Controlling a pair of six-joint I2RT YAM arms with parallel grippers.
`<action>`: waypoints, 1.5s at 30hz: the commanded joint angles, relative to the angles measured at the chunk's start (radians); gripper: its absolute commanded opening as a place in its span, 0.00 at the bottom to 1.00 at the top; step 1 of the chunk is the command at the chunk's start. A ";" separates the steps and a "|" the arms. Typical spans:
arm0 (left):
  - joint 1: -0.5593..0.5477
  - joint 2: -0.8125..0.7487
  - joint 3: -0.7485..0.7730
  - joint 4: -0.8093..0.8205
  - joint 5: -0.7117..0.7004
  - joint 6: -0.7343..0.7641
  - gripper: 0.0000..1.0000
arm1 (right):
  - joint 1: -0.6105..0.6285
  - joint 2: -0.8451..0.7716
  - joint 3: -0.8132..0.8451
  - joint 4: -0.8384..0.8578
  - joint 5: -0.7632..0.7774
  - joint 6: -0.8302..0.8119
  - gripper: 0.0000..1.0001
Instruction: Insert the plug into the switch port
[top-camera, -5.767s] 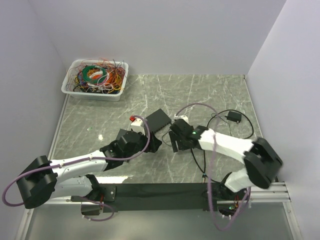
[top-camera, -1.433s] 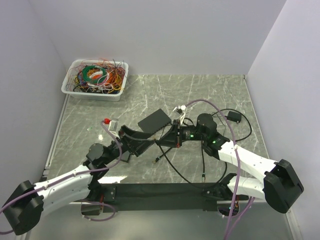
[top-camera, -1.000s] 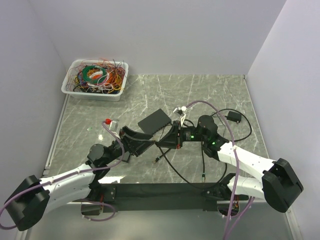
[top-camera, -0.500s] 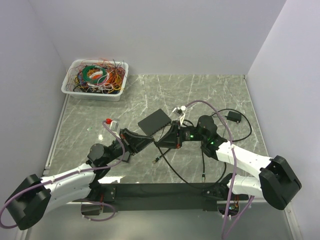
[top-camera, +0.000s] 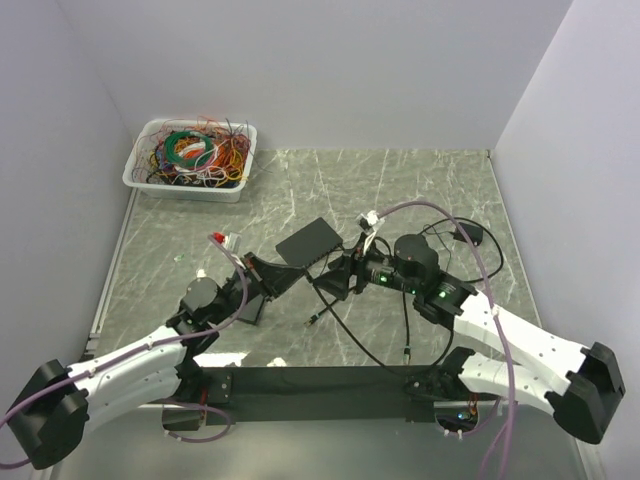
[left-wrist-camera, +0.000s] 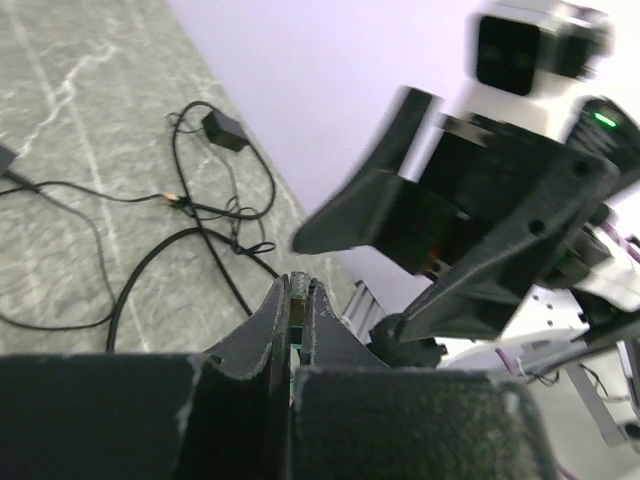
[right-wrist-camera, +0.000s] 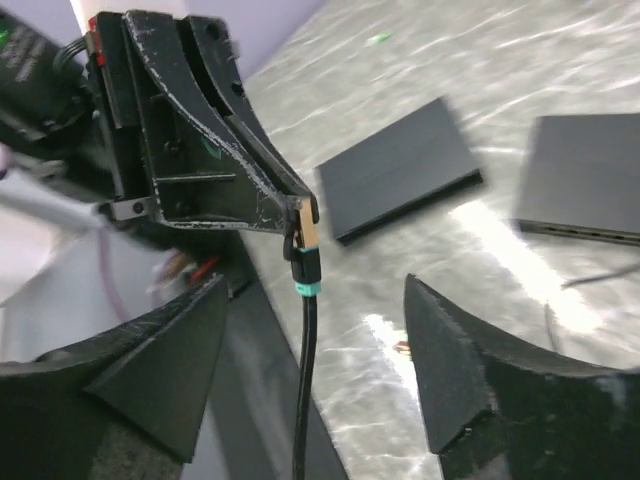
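Observation:
The plug (right-wrist-camera: 306, 235), a clear connector with a teal boot on a black cable (right-wrist-camera: 305, 380), sits pinched between the tips of my left gripper (right-wrist-camera: 300, 215). That gripper is shut on it and held above the table. In the left wrist view the left gripper (left-wrist-camera: 296, 285) shows a green sliver between its closed fingers. My right gripper (right-wrist-camera: 312, 290) faces the plug from a short distance, open, with nothing between its fingers. From above, the left gripper (top-camera: 295, 272) and right gripper (top-camera: 330, 278) meet just in front of the flat black switch (top-camera: 310, 241).
The black cable loops (top-camera: 350, 335) across the table, its free end (top-camera: 313, 322) lying on the marble. A power adapter (top-camera: 468, 232) sits at the right. A white bin of coloured wires (top-camera: 190, 160) stands at the back left. In the right wrist view two flat black boxes (right-wrist-camera: 400, 170) (right-wrist-camera: 585, 180) lie beyond the plug.
My left gripper shut on the plug while the right still held it. The right gripper has since opened, let go and drawn back a little to the right.

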 joint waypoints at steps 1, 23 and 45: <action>-0.002 -0.009 0.064 -0.101 -0.064 -0.017 0.01 | 0.094 -0.036 0.053 -0.117 0.278 -0.099 0.74; -0.004 0.031 0.141 -0.254 -0.110 -0.070 0.01 | 0.343 0.082 0.163 -0.191 0.709 -0.163 0.44; -0.005 0.021 0.141 -0.273 -0.107 -0.070 0.01 | 0.350 0.179 0.211 -0.169 0.692 -0.146 0.27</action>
